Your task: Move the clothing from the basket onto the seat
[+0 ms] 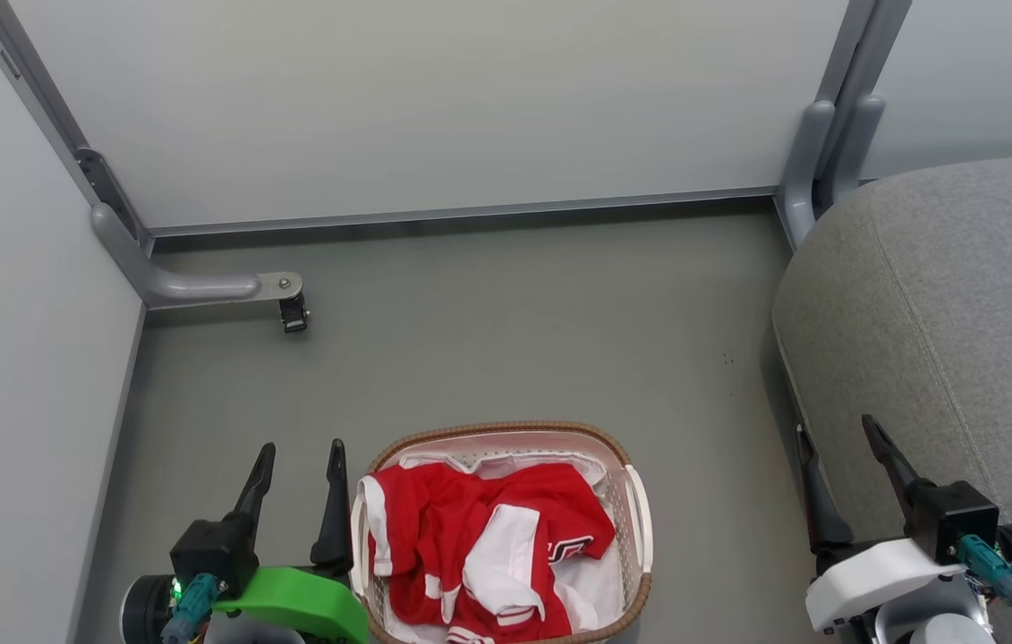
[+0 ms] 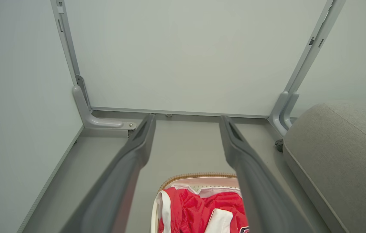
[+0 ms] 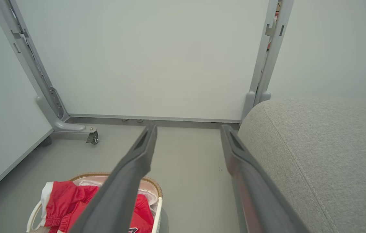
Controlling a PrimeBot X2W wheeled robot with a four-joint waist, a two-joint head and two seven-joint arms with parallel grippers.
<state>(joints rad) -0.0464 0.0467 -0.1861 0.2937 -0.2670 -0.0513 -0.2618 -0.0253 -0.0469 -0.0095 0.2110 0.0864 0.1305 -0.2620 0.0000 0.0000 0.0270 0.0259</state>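
Red clothing [image 1: 479, 546] with white panels lies crumpled in the cream basket [image 1: 635, 505] on the floor at the bottom centre of the head view. My left gripper [image 1: 301, 452] stands open just left of the basket, nothing between its fingers. At the lower right my right gripper [image 1: 835, 427] is open too, beside the front edge of the grey seat [image 1: 944, 304]. The left wrist view has the clothing [image 2: 195, 207], the basket rim [image 2: 199, 176] and the seat [image 2: 341, 152] beyond my open left gripper [image 2: 186, 118]. The right wrist view shows my open right gripper [image 3: 187, 127], clothing [image 3: 64, 199] and seat [image 3: 315, 145].
Pale partition panels close off the back and left, on grey metal feet. One foot with a small caster [image 1: 293, 313] juts onto the floor at the left; another upright foot [image 1: 805, 170] stands by the seat's back corner. Grey floor [image 1: 514, 331] stretches beyond the basket.
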